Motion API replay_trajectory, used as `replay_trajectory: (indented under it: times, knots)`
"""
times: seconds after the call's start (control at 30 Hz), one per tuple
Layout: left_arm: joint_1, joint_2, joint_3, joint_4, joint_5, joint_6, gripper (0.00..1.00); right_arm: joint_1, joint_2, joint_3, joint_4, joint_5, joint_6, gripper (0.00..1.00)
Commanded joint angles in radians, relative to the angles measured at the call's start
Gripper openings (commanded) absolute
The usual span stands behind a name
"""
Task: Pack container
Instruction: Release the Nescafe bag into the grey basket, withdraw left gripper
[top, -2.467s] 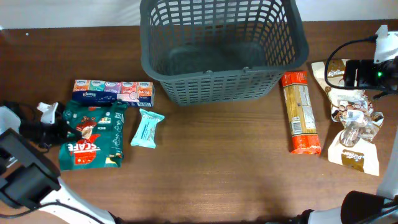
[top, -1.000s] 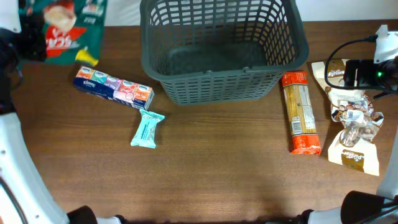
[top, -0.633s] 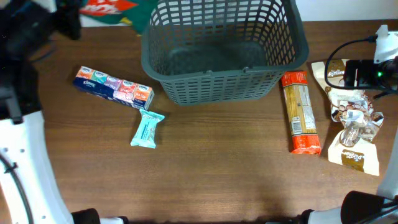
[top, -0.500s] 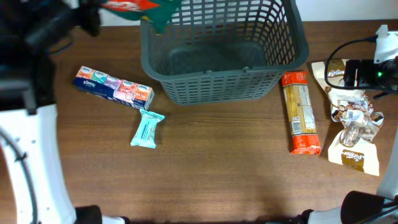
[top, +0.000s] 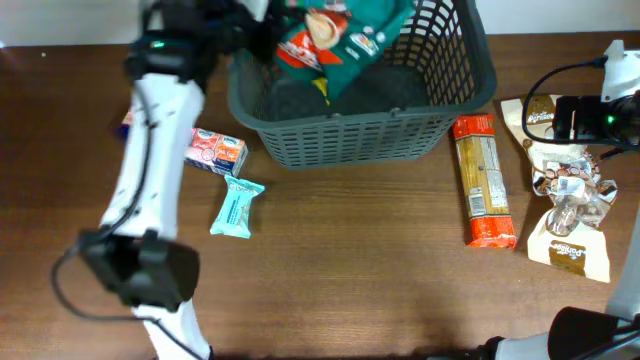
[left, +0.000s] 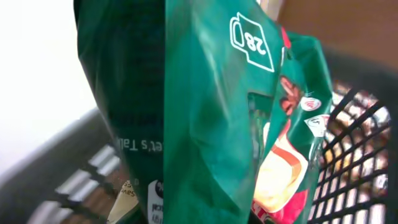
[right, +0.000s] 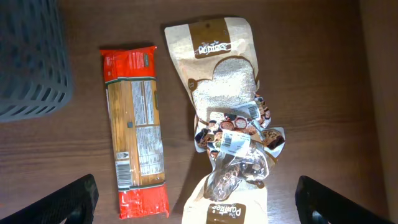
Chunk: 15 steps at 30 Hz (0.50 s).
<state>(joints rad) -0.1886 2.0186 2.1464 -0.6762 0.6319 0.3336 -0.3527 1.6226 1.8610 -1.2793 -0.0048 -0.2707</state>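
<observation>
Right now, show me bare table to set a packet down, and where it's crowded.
Free: the table in front of the basket, between the teal bar and the pasta packet. Crowded: the right edge, pouches beside that packet; the tissue pack, partly under the left arm.

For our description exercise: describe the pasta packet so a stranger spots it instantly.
Find the big dark grey basket at the far edge of the table. Beside its right side lies a long narrow packet, orange-red at both ends, spaghetti showing through. The cream-brown pouches further right are shorter and wider.
</observation>
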Motion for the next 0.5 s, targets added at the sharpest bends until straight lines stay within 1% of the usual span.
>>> replay_trajectory:
  times: [0.0,0.1,0.27,0.3,0.33,0.37,0.4,0.43,0.47]
  knots:
    - [-0.049,-0.011,0.038,0.002,-0.052,0.003,0.02,-0.002,0.001,0.021,0.000,-0.013,-0.006,0.99]
    - [-0.078,0.026,0.038,-0.035,-0.104,0.004,0.02,-0.002,0.001,0.021,0.000,-0.013,-0.006,0.99]
    - [-0.092,0.046,0.037,-0.053,-0.106,0.000,0.01,-0.001,0.001,0.021,0.000,-0.013,-0.006,0.99]
    - [-0.092,0.046,0.037,-0.054,-0.108,-0.005,0.04,-0.002,0.001,0.021,0.000,-0.013,-0.006,0.99]
    - [-0.092,0.046,0.038,-0.054,-0.108,-0.010,0.14,-0.002,0.001,0.021,0.000,-0.013,-0.006,0.99]
    - [-0.092,0.045,0.038,-0.054,-0.109,-0.025,0.28,-0.002,0.001,0.021,0.000,-0.013,-0.006,0.99]
    - [-0.092,0.043,0.040,-0.054,-0.109,-0.039,0.47,-0.002,0.001,0.021,0.000,-0.013,-0.006,0.99]
    - [-0.091,0.041,0.045,-0.055,-0.109,-0.059,0.70,-0.002,0.001,0.021,0.000,-0.013,-0.006,0.99]
    - [-0.089,0.035,0.053,-0.059,-0.106,-0.072,0.82,-0.002,0.001,0.020,0.000,-0.013,-0.006,0.99]
